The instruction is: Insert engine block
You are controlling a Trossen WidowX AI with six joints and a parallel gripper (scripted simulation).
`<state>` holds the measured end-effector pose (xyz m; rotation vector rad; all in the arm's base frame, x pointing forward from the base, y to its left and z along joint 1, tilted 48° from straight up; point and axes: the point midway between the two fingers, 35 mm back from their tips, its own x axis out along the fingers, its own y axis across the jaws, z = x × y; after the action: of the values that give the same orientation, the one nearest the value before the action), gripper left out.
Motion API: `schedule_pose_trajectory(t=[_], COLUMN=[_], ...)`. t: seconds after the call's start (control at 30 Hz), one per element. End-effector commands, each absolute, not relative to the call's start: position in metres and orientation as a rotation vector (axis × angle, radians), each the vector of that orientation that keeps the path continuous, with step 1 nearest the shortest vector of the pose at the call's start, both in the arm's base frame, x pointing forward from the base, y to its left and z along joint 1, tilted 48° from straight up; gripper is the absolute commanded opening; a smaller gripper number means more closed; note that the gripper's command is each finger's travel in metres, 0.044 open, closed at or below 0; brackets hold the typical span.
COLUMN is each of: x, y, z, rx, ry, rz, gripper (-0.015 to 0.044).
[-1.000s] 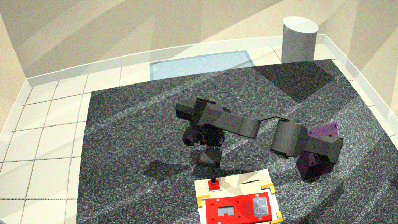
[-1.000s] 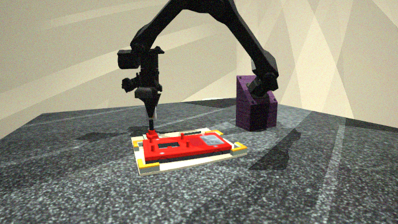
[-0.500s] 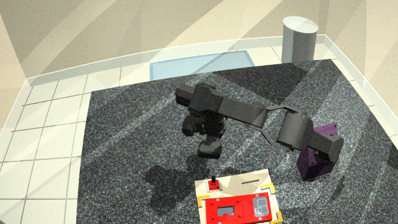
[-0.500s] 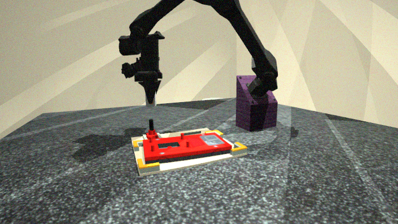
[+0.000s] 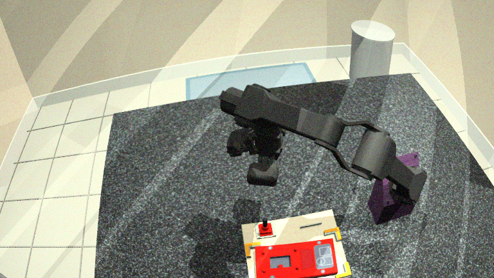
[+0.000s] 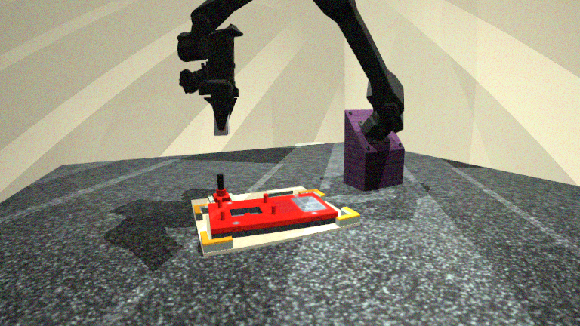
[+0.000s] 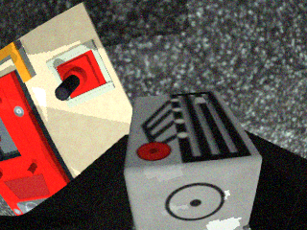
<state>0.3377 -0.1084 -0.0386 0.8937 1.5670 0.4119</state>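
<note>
My gripper [image 6: 220, 127] [image 7: 180, 140] is shut on the grey engine block [image 6: 223, 133] [image 7: 192, 181], high above the table behind the black-knobbed red part. In the wrist view the block shows a circle with a dot on its near face and black stripes with a red disc on another. I cannot make out its slot side. The block is hidden in the top view. The red car body [image 5: 262, 263] [image 6: 265, 216] lies flat on a pale board [image 5: 283, 228] [image 6: 273, 238] [image 7: 106, 112]. Its rectangular opening [image 5: 278, 260] [image 6: 242, 211] is empty, with a small red rib [image 5: 280, 266] at one long edge.
A red part with an upright black knob [image 5: 264, 222] [image 6: 220, 181] [image 7: 67, 87] stands at the board's corner. Yellow corner brackets [image 5: 335, 232] [image 6: 217, 240] surround the car body, with short pegs on top. The arm's purple base [image 5: 379, 202] [image 6: 356, 168] stands to the right.
</note>
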Motion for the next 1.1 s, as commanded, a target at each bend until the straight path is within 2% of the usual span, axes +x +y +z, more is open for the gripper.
schedule_pose_trajectory(t=[0.0,0.47,1.07], x=[0.338,0.335,0.319], y=[-0.101,-0.093,-0.085], z=[-0.045,-0.052,-0.059], rx=[0.884,0.890,0.900], ry=[1.571,1.506,0.984], rz=[0.417,0.380,0.095], gripper=[0.0000,0.0000,0.0000])
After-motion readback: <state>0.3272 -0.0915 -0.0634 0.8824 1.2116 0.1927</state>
